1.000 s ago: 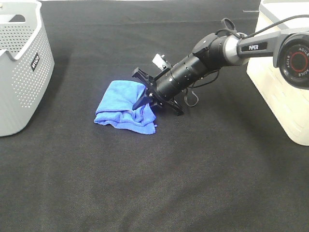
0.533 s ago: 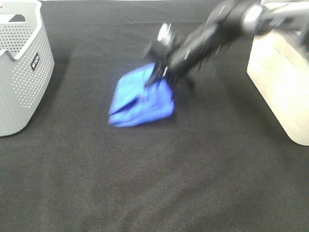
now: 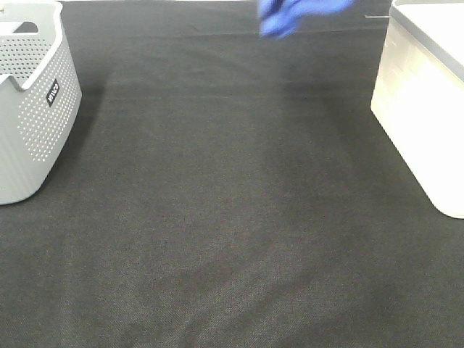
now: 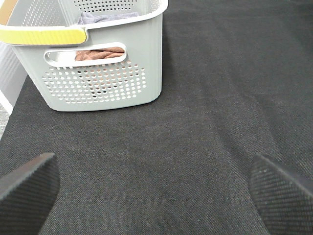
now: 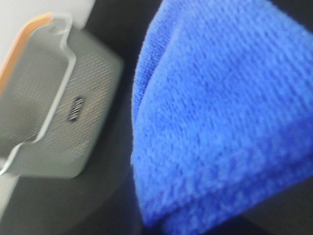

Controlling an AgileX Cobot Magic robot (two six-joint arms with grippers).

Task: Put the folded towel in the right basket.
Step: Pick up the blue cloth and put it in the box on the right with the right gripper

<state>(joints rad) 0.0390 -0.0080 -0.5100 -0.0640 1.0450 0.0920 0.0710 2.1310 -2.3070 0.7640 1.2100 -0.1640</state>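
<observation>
The folded blue towel (image 3: 296,14) hangs in the air at the top edge of the exterior view, blurred by motion, left of the cream right basket (image 3: 424,116). In the right wrist view the towel (image 5: 220,117) fills most of the picture and hides my right gripper's fingers; it is carried along with that gripper. The right arm is out of the exterior view. My left gripper (image 4: 156,196) is open and empty, its two fingertips (image 4: 27,188) high over the black cloth near the grey basket.
The grey perforated left basket (image 3: 32,101) stands at the far left. The left wrist view (image 4: 102,73) shows its yellow handle and cloths inside, and it is blurred in the right wrist view (image 5: 49,112). A black cloth (image 3: 232,217) covers the table.
The right gripper has lifted the towel off the table's middle and swung it up and to the right. The arm has left the exterior view.
</observation>
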